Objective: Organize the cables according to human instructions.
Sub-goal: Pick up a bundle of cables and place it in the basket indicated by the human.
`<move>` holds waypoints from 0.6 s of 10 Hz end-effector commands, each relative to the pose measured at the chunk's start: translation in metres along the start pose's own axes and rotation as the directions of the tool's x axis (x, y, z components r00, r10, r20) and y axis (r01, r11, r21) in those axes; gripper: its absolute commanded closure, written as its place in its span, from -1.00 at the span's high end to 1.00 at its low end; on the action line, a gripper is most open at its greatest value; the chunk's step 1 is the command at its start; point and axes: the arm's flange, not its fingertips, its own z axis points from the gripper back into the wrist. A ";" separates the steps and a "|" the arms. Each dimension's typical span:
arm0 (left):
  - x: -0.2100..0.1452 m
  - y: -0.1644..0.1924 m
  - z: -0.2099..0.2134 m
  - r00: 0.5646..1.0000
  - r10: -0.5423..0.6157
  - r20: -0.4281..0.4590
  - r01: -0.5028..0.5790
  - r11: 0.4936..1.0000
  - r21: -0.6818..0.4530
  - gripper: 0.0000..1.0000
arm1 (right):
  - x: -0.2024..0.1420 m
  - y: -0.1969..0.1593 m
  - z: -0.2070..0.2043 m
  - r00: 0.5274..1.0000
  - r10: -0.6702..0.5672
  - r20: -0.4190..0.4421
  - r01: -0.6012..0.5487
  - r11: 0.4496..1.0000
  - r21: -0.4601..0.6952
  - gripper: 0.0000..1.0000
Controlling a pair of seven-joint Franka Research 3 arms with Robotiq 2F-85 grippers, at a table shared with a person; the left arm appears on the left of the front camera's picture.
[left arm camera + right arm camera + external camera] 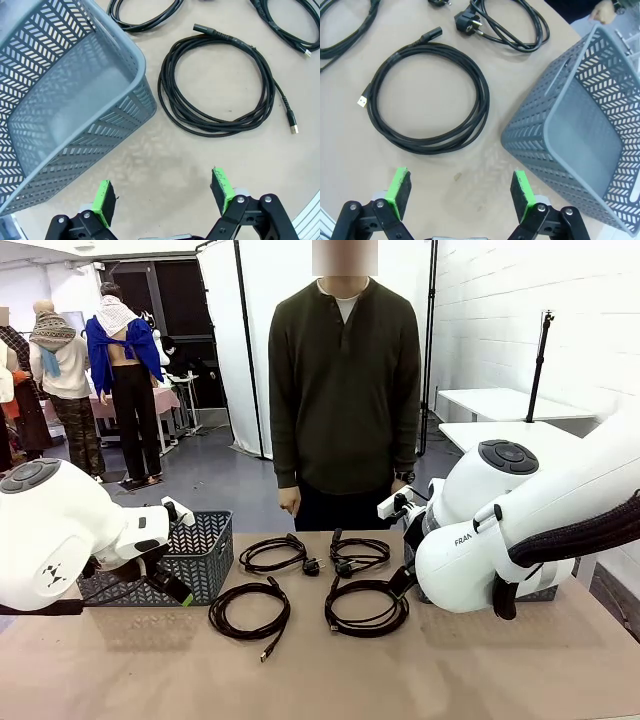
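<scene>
Four thin black coiled cables [214, 616] are laid in two rows on the tan table [470, 670], in front of the person in a dark olive long-sleeved top [345, 390] at the far edge. In the front view the grey perforated plastic basket [205, 540] on the left is partly covered by the white left arm [60, 530]. The second grey perforated basket [545, 115] is almost wholly hidden there behind the white right arm [540, 520]; its wall and inside are made out in the right wrist view.

The left gripper [161, 190] is seen with its green pads [104, 197] spread wide over bare table, nothing between them, just beside the first basket. One whole coil lies beyond it, and two others are cut off at the top edge.

The right gripper [461, 190] is likewise spread wide and empty, with one full coil ahead and a plugged cord cut off above. A hand [602, 11] is cropped at the top corner.
</scene>
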 end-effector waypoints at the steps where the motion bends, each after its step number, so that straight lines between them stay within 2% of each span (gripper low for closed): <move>1: 0.000 0.002 0.000 1.000 0.004 0.000 -0.004 1.000 0.000 1.00 | 0.000 0.000 0.000 1.000 0.000 0.000 0.000 1.000 0.000 1.00; 5: 0.000 0.000 0.000 1.000 0.000 0.000 0.000 1.000 0.000 1.00 | 0.000 0.000 0.000 1.000 0.000 0.000 0.000 1.000 0.000 1.00; 6: 0.003 0.004 0.012 1.000 -0.009 0.008 0.009 1.000 -0.001 1.00 | 0.006 -0.002 0.008 1.000 0.015 0.013 -0.015 0.999 0.030 1.00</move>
